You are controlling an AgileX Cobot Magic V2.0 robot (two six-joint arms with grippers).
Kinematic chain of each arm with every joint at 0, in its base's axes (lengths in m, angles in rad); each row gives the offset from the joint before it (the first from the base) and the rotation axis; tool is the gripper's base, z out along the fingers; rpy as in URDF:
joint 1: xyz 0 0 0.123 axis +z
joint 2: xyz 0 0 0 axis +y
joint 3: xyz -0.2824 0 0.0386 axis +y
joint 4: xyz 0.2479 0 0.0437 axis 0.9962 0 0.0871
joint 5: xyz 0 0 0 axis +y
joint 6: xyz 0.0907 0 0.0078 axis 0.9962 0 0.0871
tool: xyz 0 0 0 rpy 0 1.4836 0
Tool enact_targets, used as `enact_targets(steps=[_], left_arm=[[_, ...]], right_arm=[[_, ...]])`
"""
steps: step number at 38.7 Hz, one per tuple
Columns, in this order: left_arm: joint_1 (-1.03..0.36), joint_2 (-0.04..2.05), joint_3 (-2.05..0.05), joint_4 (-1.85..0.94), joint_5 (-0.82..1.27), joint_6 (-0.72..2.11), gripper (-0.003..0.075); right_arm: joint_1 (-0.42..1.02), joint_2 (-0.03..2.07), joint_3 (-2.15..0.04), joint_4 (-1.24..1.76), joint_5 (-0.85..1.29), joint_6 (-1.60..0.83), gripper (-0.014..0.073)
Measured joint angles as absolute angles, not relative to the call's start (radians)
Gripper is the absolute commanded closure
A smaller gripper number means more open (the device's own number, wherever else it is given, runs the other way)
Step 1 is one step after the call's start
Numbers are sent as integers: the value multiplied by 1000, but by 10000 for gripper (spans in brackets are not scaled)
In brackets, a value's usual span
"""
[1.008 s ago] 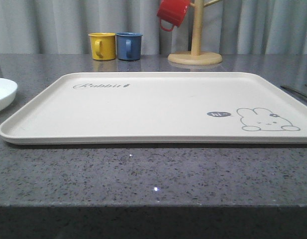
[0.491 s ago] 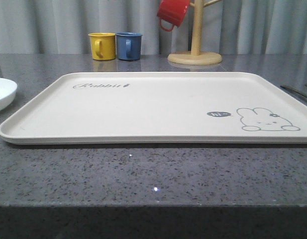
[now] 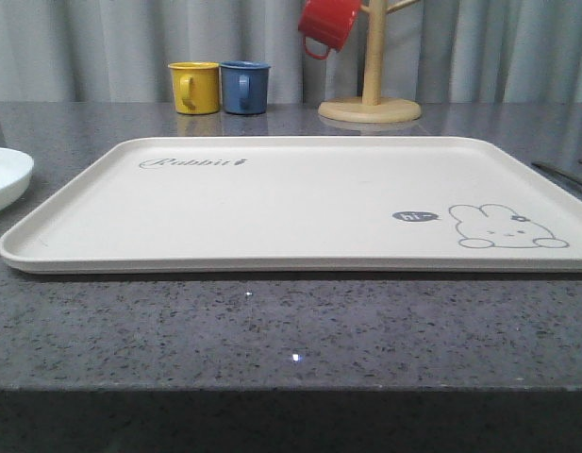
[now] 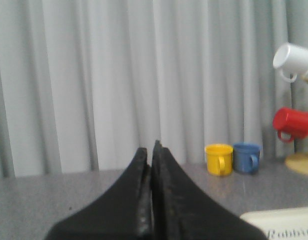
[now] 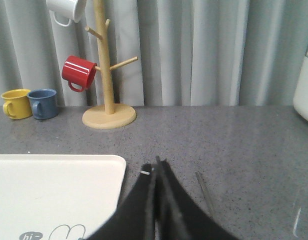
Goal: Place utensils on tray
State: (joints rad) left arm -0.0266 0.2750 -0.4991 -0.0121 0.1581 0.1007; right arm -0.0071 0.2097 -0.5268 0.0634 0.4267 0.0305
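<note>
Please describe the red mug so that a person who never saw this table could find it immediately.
Look behind the large cream tray to the wooden mug tree at the back of the grey table. The red mug hangs from a peg on it. The yellow mug and blue mug stand on the table instead.

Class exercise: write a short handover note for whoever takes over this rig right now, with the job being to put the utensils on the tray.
Left gripper: shut, holding nothing, raised above the table.
Right gripper: shut, holding nothing, just past the tray's right edge.
Tray: centre of the table, nothing on it.
Plate: on the table left of the tray.
Utensils: thin metal pieces lie on the table right of the tray; which ones cannot be told.
Done: nothing. Left: move every utensil onto the tray.
</note>
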Motion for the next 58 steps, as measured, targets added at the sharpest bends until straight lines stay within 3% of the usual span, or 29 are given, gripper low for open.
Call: enact_targets(steps=[11, 13, 16, 22, 24, 26, 36, 42, 58], left_arm=[[-27, 421, -544, 24, 205, 105, 717], [-27, 421, -544, 24, 205, 105, 654], [-27, 421, -544, 24, 205, 106, 472], [-27, 421, -544, 24, 205, 107, 71], [-27, 421, -544, 24, 205, 107, 10], [-27, 421, -544, 24, 205, 107, 32], [-27, 422, -544, -32, 205, 107, 113], [-27, 486, -581, -39, 234, 107, 115], [-94, 953, -930, -40, 721, 174, 122]], right_arm=[[-7, 414, -615, 63, 443, 30, 646], [-7, 415, -615, 63, 445, 30, 603], [-7, 415, -615, 63, 445, 30, 484], [-7, 415, -619, 54, 449, 30, 85], [-7, 415, -619, 47, 451, 30, -23], [-7, 415, -619, 40, 454, 30, -67], [-7, 415, -619, 22, 466, 30, -48], [-7, 415, -619, 20, 466, 30, -48], [-7, 415, -619, 20, 466, 30, -48]])
